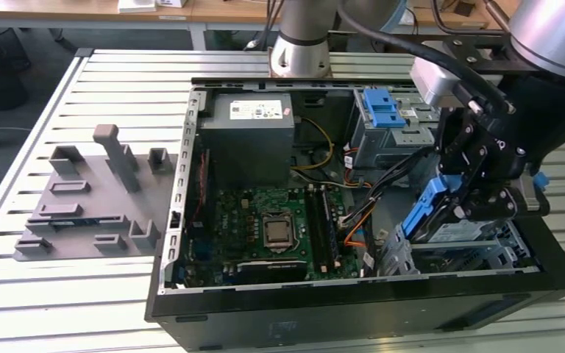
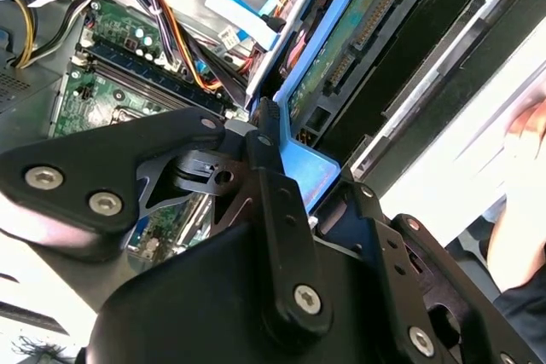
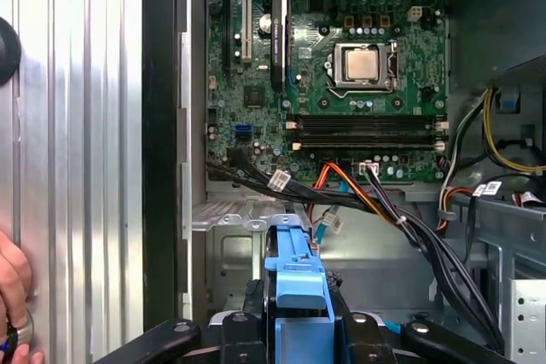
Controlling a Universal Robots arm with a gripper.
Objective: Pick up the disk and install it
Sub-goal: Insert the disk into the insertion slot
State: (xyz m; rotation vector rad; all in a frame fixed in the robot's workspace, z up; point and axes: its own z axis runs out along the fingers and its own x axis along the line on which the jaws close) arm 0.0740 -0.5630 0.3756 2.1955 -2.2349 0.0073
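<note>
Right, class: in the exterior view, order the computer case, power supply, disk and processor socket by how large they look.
1. computer case
2. power supply
3. disk, partly hidden by the gripper, so it only probably ranks above the last
4. processor socket

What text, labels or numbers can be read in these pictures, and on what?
No text can be quoted; all print is too small to read.
On the power supply, a white sticker: too small to read.
On the disk, a label: too small to read.
On the motherboard, white markings: too small to read.
On the cable tags: too small to read.
</note>
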